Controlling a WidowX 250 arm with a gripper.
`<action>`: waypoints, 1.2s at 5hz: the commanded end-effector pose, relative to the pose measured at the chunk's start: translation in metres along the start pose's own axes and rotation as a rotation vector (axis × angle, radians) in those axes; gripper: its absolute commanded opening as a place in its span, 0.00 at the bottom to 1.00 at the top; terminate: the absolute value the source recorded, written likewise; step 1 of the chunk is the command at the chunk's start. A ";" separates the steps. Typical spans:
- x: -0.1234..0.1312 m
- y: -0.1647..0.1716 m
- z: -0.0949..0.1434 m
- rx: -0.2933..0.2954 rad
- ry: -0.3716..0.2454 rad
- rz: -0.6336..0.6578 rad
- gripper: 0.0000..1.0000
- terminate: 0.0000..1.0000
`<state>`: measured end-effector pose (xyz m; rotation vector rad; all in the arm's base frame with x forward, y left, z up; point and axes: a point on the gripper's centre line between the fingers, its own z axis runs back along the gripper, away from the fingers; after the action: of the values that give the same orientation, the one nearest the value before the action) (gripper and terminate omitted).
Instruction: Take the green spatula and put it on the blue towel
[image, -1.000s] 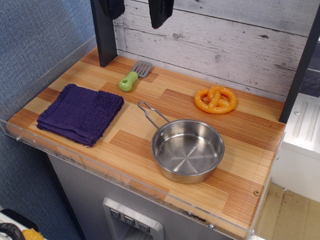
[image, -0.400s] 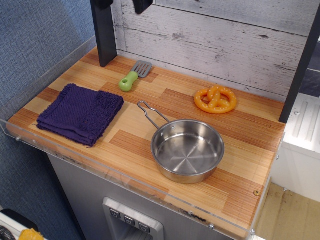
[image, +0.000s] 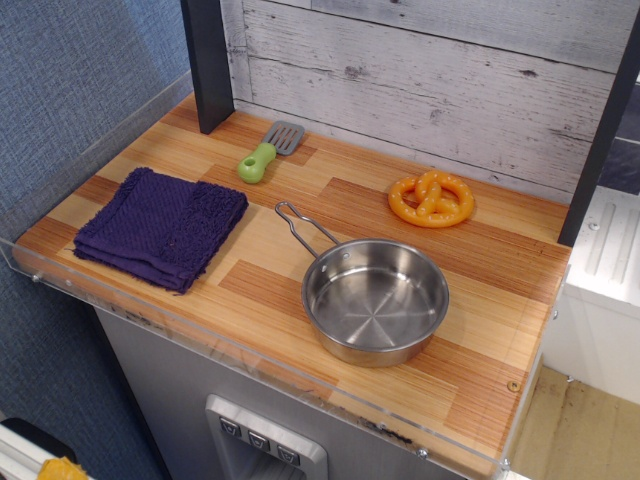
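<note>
The gripper is gone from the top of the frame now; a second ago its dark shape hung at the upper edge, then only a sliver near the upper left, and at this moment nothing of it shows, so whether the jaws stand wide or narrow I cannot tell. Nothing on the table (image: 300, 290) has budged in the meantime. The green spatula (image: 267, 150) lies in the upper left of the frame, close to the white plank wall, lime handle pointing lower left and grey slotted blade toward the wall. The blue towel (image: 160, 227) sits folded at the left, near the spatula but clear of it, bare wood between them. The steel pan (image: 375, 299) rests at centre, its wire handle reaching up-left; the orange pretzel (image: 431, 199) sits at upper right. By my read the task is not begun: the spatula is untouched, and the arm must come back into view and descend on that handle.
</note>
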<state>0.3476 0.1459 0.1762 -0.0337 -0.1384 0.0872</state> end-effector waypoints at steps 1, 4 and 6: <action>-0.001 0.003 -0.020 0.038 0.010 0.034 1.00 0.00; -0.007 -0.021 -0.048 -0.016 0.012 0.076 1.00 0.00; 0.005 -0.022 -0.078 -0.009 0.036 0.074 1.00 0.00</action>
<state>0.3616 0.1208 0.0796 -0.0672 -0.0468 0.1702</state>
